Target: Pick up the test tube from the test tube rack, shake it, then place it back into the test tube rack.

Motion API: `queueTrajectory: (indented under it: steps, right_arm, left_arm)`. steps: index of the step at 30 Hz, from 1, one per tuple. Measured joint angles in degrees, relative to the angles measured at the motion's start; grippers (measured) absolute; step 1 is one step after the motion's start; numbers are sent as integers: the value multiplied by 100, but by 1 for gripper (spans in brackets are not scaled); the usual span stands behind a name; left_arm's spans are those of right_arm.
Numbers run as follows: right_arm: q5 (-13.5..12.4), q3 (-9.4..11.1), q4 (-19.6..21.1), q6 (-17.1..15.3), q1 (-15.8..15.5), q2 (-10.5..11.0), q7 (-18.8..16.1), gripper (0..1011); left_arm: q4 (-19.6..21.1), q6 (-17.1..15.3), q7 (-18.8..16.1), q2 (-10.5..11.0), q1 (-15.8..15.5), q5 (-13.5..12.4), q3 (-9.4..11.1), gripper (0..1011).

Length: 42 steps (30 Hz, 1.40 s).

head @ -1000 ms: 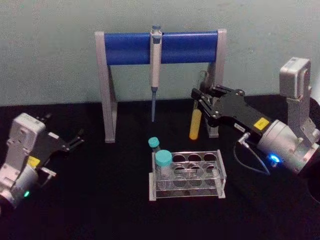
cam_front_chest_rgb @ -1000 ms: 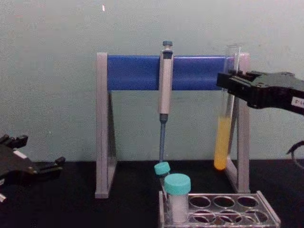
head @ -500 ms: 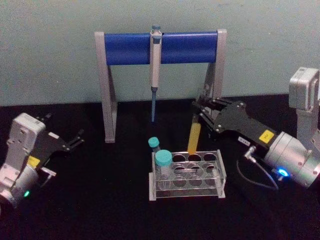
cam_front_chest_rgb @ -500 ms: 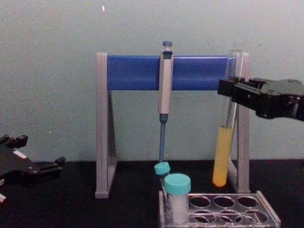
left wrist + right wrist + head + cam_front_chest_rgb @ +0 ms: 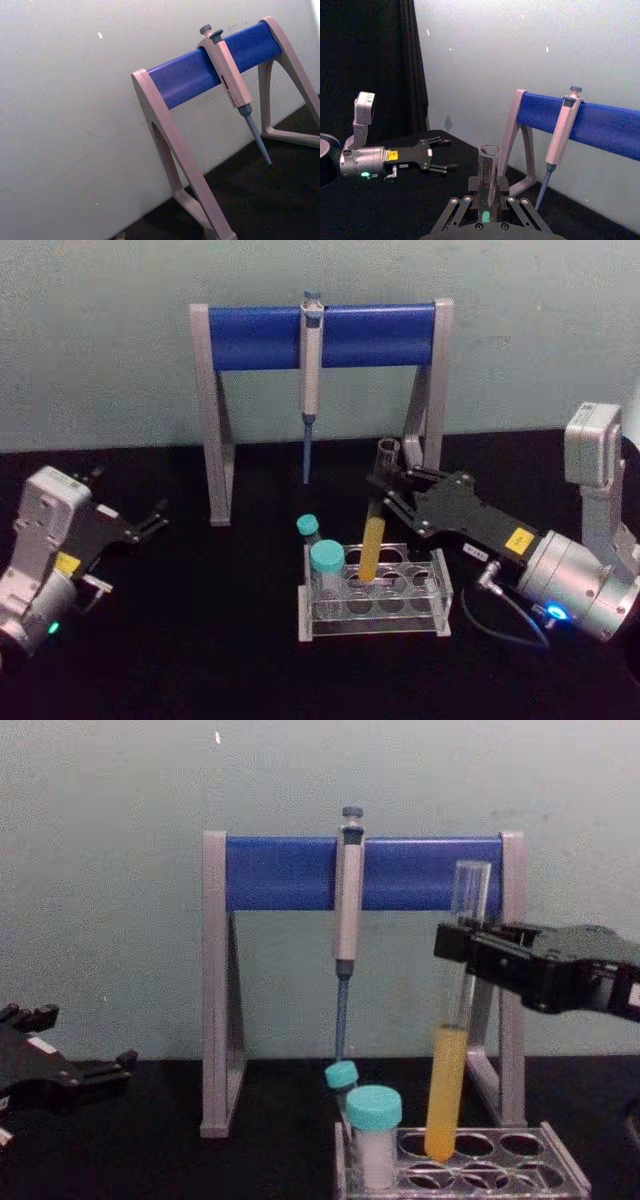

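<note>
Left pincer [image 5: 131,494] and right pincer [image 5: 381,490] are black, on silver-grey wrists with yellow stickers.

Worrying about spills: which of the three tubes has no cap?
The long glass tube of yellow liquid in the right pincer; the wide tube and the small tube wear teal caps.

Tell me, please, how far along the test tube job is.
Pick-up is done: the right end effector grips the test tube. In hand: its tip is at a hole of the test tube rack. Remaining: seat, release. Left end effector parked.
</note>
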State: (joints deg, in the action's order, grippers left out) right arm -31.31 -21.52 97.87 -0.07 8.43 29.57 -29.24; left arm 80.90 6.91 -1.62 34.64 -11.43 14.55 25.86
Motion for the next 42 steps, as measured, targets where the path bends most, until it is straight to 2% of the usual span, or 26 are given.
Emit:
queueTrajectory:
  steps: [22,42]
  right_arm:
    - [-43,-155,-266,-3,88,-54,86,230]
    - [149,-268,-510,58,107,-156,114,232]
  left_arm:
    - [0,0,0,0,0,0,0,1001]
    - [0,0,0,0,0,0,0,1001]
